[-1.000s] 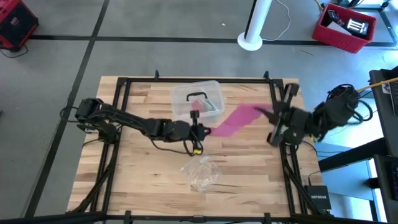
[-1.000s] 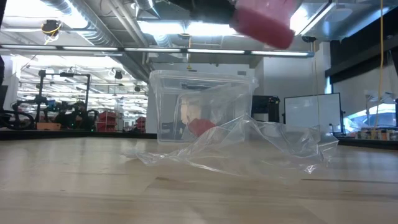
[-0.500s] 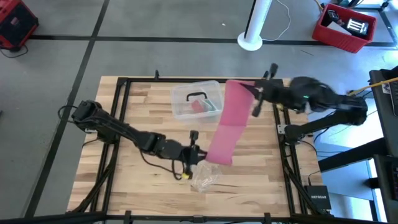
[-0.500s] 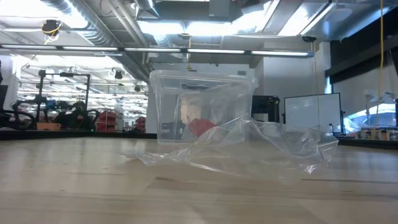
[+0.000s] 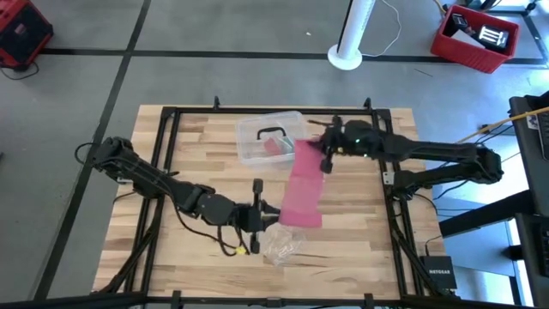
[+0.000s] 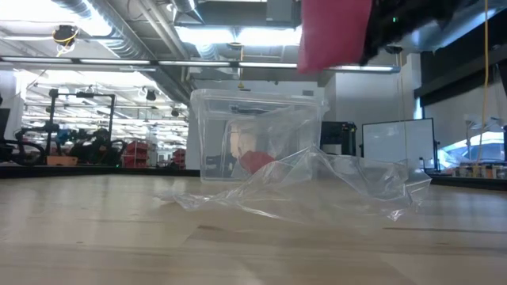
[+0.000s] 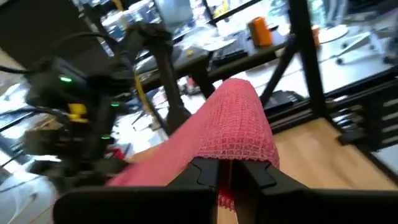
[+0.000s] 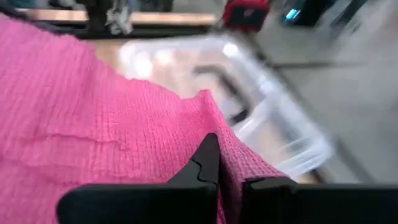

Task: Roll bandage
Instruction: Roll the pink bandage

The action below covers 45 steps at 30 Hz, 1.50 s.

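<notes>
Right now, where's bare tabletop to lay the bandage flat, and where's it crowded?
Bare wood: the strip along the table's near edge, and the far left corner beside the clear box. Crowded: mid-table, where the left gripper and right gripper hold the bandage stretched above the wood, with the plastic wrapper just below.

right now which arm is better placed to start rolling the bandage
Left, probably. The left gripper is shut on the bandage's near end, high above the table; the right gripper pinches the far end by the clear box, suited to holding tension.
</notes>
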### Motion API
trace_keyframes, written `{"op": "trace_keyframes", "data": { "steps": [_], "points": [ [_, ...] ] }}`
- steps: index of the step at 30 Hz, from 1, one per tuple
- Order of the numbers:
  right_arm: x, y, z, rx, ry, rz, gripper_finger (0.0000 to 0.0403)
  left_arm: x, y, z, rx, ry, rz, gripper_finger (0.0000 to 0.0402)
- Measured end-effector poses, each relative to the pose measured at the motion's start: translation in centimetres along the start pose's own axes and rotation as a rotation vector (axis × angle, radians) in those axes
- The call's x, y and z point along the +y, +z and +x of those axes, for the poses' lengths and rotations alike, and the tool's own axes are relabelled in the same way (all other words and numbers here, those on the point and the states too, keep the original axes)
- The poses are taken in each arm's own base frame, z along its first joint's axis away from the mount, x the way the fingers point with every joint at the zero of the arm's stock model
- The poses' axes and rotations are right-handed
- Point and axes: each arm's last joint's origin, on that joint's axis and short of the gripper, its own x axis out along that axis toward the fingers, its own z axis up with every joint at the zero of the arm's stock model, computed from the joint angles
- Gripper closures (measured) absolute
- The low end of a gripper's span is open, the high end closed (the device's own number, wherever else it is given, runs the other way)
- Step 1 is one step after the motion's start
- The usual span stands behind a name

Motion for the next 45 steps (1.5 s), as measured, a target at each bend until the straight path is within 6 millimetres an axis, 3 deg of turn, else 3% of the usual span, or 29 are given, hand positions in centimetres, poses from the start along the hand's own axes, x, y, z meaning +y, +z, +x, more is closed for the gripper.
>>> {"op": "trace_keyframes", "data": {
  "steps": [5, 11, 16, 21, 26, 31, 45],
  "points": [
    [1.0, -3.6, 2.0, 0.163, 0.184, 0.196, 0.0355, 2.1, -1.5, 1.3, 0.051, 0.071, -0.041, 0.0391],
    [1.2, -5.8, 3.1, 0.293, 0.174, 0.212, 0.0239, 2.2, -5.4, 2.8, 0.176, 0.093, -0.124, 0.0391],
    [1.1, -5.3, 2.5, 0.374, 0.174, 0.208, 0.0143, 1.7, -7.0, 2.6, 0.216, 0.094, -0.211, 0.0391],
    [1.0, -3.6, 2.2, 0.353, 0.169, 0.241, 0.0088, 1.0, -8.6, 2.3, 0.261, 0.087, -0.259, 0.0391],
    [1.0, -3.4, 2.1, 0.379, 0.288, 0.402, 0.0069, 0.4, -10.7, 1.8, 0.322, 0.084, -0.287, 0.0391],
    [-0.3, -3.4, 2.0, 0.398, 0.201, 0.559, 0.0068, 0.0, -11.8, 1.5, 0.351, 0.066, -0.312, 0.0391],
    [-0.8, -1.6, 2.2, 0.289, 0.255, 0.684, 0.0068, -0.5, -12.2, 1.4, 0.352, 0.026, -0.328, 0.0391]
  ]
}}
